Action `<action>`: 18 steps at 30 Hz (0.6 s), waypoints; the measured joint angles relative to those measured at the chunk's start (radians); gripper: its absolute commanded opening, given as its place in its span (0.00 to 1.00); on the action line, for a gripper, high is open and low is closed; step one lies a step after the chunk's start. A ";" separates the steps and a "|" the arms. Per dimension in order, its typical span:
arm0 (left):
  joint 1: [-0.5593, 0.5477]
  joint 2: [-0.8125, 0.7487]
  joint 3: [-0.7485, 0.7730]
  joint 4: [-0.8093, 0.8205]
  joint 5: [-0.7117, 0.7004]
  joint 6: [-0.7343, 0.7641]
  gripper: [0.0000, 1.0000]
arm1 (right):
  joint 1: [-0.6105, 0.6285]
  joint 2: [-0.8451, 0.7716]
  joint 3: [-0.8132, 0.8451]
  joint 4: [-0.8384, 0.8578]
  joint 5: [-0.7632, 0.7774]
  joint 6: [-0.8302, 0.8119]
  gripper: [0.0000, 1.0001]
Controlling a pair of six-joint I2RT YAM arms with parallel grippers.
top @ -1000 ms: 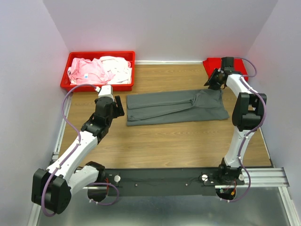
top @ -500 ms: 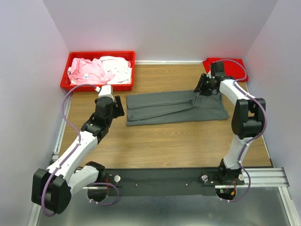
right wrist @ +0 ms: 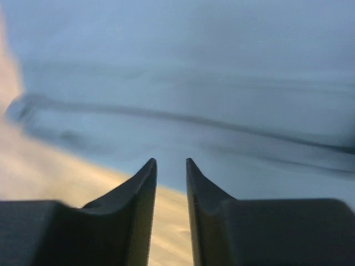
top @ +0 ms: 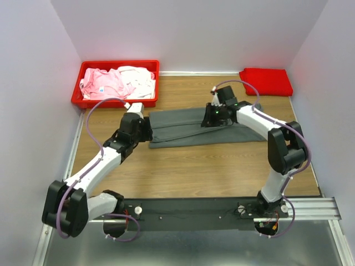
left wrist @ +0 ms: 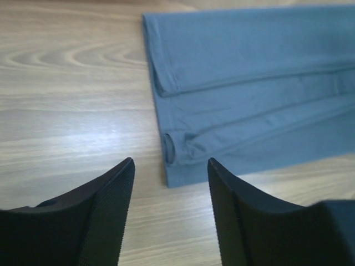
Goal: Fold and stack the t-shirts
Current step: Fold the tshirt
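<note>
Wood-grain table carrying 1 dark grey t-shirt folded into a long band across the centre. A red bin at 10 o'clock holds a pale pink t-shirt and a white t-shirt, and 1 folded red t-shirt lies at 2 o'clock. Left gripper at the band's 9 o'clock end, over its near corner, fingers well apart and holding nothing; right gripper low over the band near 12 o'clock, fingers a narrow slit apart, clamped on nothing.

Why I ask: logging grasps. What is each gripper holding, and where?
Nothing is held. The left gripper is open near the dark grey t-shirt; the right gripper, narrowly open, is over it.
</note>
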 measured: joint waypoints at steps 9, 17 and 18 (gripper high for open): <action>-0.114 0.209 0.061 0.013 0.124 -0.079 0.37 | 0.153 0.051 -0.035 0.123 -0.084 0.036 0.27; -0.122 0.395 0.098 0.005 0.136 -0.116 0.33 | 0.239 0.158 -0.032 0.210 -0.140 0.071 0.25; -0.122 0.412 0.099 -0.002 0.133 -0.119 0.33 | 0.248 0.167 -0.031 0.221 -0.148 0.074 0.25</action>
